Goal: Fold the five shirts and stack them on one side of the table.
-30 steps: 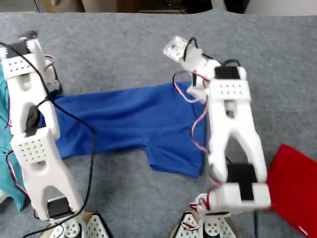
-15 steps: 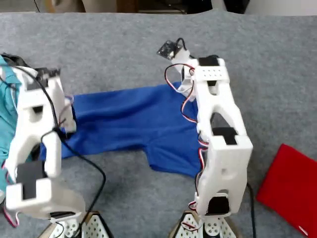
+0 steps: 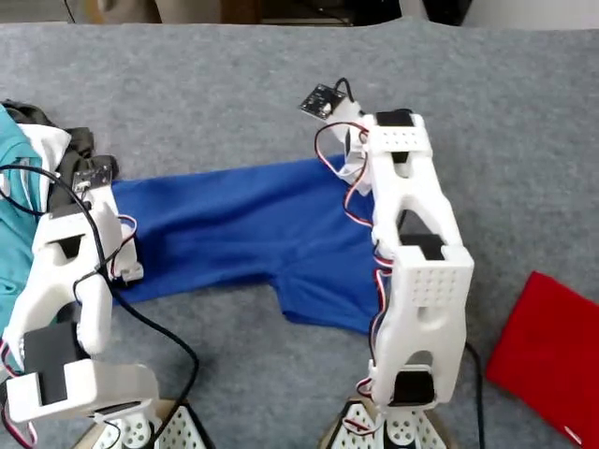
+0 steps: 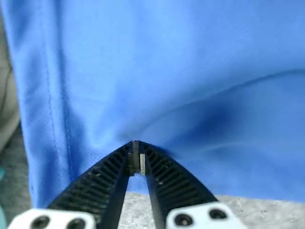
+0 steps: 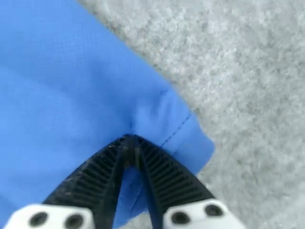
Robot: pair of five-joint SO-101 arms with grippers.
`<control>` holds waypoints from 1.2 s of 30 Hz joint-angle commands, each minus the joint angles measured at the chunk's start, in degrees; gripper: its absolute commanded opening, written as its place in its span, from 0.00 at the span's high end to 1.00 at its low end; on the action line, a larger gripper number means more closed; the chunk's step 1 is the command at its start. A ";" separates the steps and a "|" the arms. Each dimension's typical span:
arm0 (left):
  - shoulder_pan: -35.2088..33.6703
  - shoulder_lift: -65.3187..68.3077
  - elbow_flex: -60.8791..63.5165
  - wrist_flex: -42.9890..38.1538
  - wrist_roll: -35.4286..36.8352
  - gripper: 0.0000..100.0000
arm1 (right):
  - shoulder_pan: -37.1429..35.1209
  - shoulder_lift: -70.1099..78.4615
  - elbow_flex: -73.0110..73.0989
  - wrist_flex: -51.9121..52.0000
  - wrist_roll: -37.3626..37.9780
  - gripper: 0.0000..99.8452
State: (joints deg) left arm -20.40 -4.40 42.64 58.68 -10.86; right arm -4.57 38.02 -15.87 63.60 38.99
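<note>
The left arm (image 3: 65, 281) is bent forward at the left side, with its wrist turned downward. The left gripper (image 4: 136, 156) is pressed together, and its tips rest on the shirt (image 4: 190, 71). The right arm (image 3: 416, 271) is stretched further forward. The right gripper (image 5: 130, 143) is likewise pressed together on the shirt, near its hem.

bright, even light from above with only faint, soft shadows
</note>
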 commanded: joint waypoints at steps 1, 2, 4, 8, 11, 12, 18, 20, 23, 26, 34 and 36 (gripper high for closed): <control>-4.40 -0.66 -0.35 -0.62 -1.32 0.98 | 2.15 -0.13 -3.21 -0.18 0.97 0.99; -6.07 -0.66 -1.14 -0.97 -1.32 0.98 | 2.42 -0.13 -3.30 -0.18 0.97 0.99; -8.70 -0.66 -3.60 -0.70 -1.93 0.98 | 2.59 -0.13 -3.30 -0.26 1.05 0.99; -9.14 -0.92 -8.00 2.73 -3.69 0.98 | 2.15 -1.01 -3.38 0.53 1.05 0.99; -6.77 -1.19 -12.13 6.77 -3.16 0.98 | 0.66 -4.26 -4.53 2.81 0.97 0.99; -5.54 -1.19 -13.45 8.09 -2.02 0.98 | 0.13 -5.67 -4.88 3.78 0.97 0.99; 0.97 -1.01 -23.21 12.13 3.60 0.98 | -1.98 -16.57 -5.49 9.85 0.70 0.99; 1.67 -0.57 -27.08 11.34 4.92 0.98 | -2.07 -19.91 -5.14 12.75 0.62 0.99; 2.20 2.51 -30.77 7.47 5.27 0.98 | -1.98 -25.27 -1.63 15.82 -0.35 0.99; 1.93 9.36 -34.64 5.54 5.36 0.98 | -2.07 -31.16 6.55 14.86 -0.53 0.99; 1.58 26.77 -47.12 5.80 7.30 0.98 | -1.27 -39.69 36.09 -4.31 -0.88 0.99; 1.49 28.97 -48.62 5.80 7.30 0.98 | -0.31 -37.14 39.43 -8.18 -1.05 0.99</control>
State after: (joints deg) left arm -18.73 23.21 -1.32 65.27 -4.09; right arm -5.98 1.45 18.68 61.76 38.55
